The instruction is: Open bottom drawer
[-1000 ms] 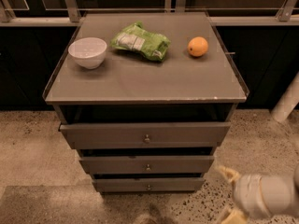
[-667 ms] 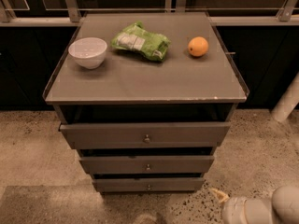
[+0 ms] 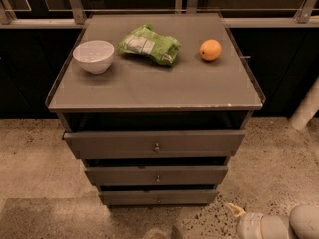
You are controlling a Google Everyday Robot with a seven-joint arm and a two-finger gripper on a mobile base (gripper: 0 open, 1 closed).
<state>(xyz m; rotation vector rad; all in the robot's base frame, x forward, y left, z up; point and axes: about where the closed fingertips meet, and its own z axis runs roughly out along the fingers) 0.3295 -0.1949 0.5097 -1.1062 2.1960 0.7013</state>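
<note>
A cabinet (image 3: 149, 86) with a flat grey top stood on a speckled floor (image 3: 35, 168), against a dark glazed wall.

At the left of the top sat a white bowl (image 3: 93, 55), upright. Near it, towards the middle, lay a green packet (image 3: 149, 44), crumpled and flat on the surface, apart from the bowl.

Below the top, three drawer fronts were stacked at the centre. The top drawer (image 3: 124, 144) was the widest and tallest. The middle drawer (image 3: 124, 176) was smaller. The bottom drawer (image 3: 129, 197) was the narrowest and lowest, just above the floor. Its front was grey-brown and flat, and it carried one small round metal knob (image 3: 158, 199) at its middle. A dark gap showed above each front. Whether the bottom drawer was drawn out at all could not be determined.

Right of the packet, an orange (image 3: 211, 49) rested on the top, well apart from the bowl.

The gripper (image 3: 236, 211) was low at the right, near the floor, to the right of the bottom drawer and below its level. It touched neither the drawer nor the knob. It was open.

At the far right, a white post (image 3: 305, 108) leaned beside the cabinet.
</note>
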